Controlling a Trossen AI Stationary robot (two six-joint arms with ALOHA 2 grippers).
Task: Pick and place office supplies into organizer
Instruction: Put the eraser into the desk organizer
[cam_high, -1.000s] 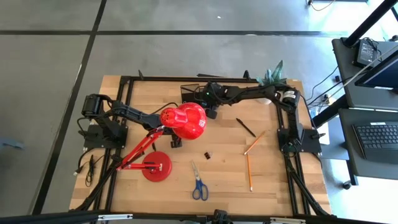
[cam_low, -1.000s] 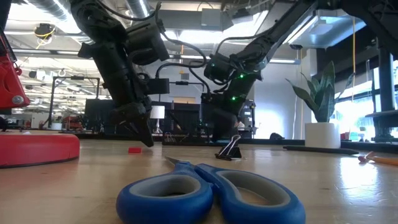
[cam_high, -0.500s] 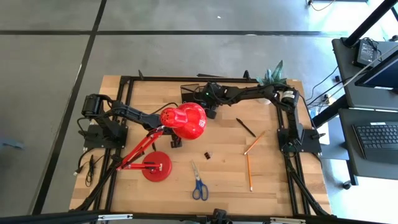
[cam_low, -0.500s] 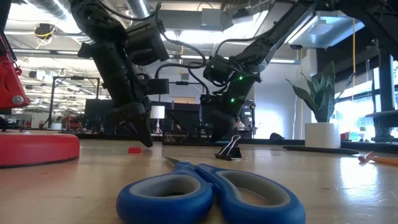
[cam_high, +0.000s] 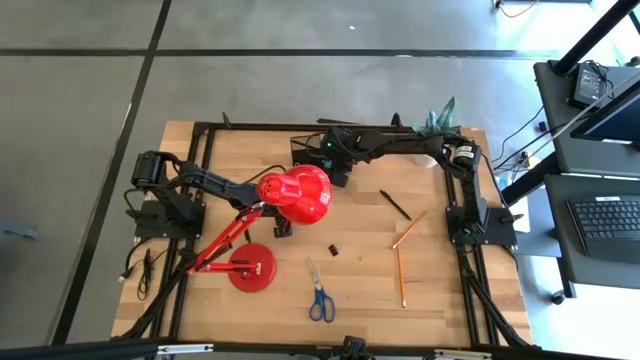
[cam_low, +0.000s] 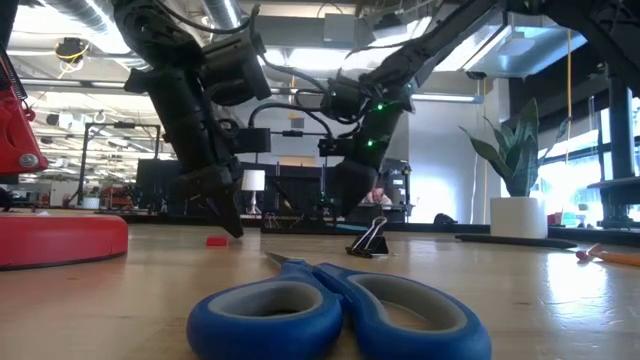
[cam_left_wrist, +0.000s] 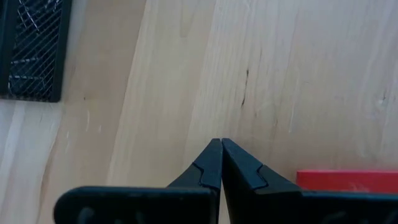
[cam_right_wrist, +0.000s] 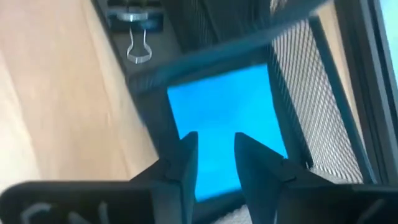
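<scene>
Black mesh walls of the organizer (cam_right_wrist: 311, 93) sit right under the right gripper (cam_right_wrist: 214, 149), whose fingers are slightly parted with nothing between them, a blue block (cam_right_wrist: 227, 118) just beneath. Left gripper (cam_left_wrist: 221, 163) hangs closed over the bare table (cam_left_wrist: 280, 81), beside the red lamp (cam_high: 296, 194).

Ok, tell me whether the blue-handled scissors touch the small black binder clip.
Apart. The high view shows bare wooden table between the blue-handled scissors and the small black binder clip.

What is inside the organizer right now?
The right wrist view shows a blue block lying in a mesh compartment of the organizer, under the open right gripper. The other compartments are partly in sight, one with a black binder clip in it.
</scene>
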